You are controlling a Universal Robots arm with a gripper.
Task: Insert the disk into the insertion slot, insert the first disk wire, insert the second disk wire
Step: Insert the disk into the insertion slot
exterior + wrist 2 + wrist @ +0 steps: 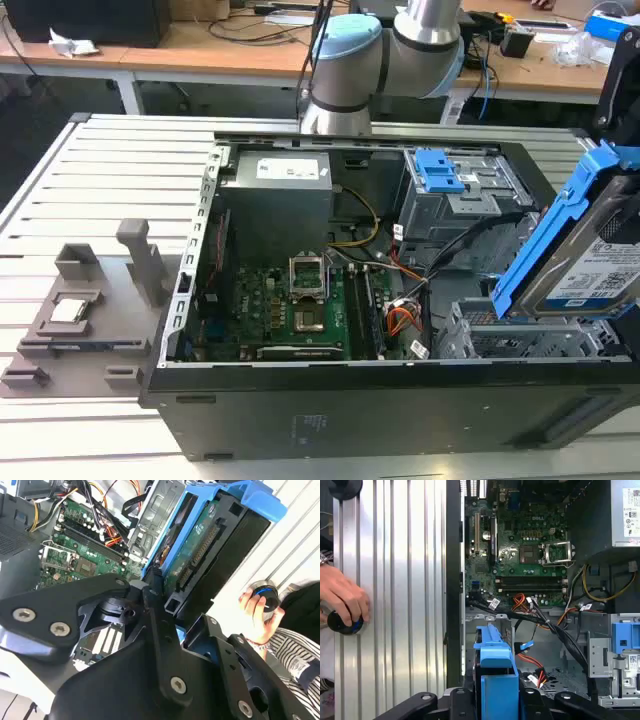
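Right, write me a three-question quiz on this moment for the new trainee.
1. True or false: the disk already sits flat inside the insertion slot.
2. The gripper holds: A) an orange wire, B) the disk, C) nothing.
3. What does the person's hand touch on the slatted table?
Key: 1 false, it is held tilted over the slot; 2 B; 3 a round black-and-blue knob.
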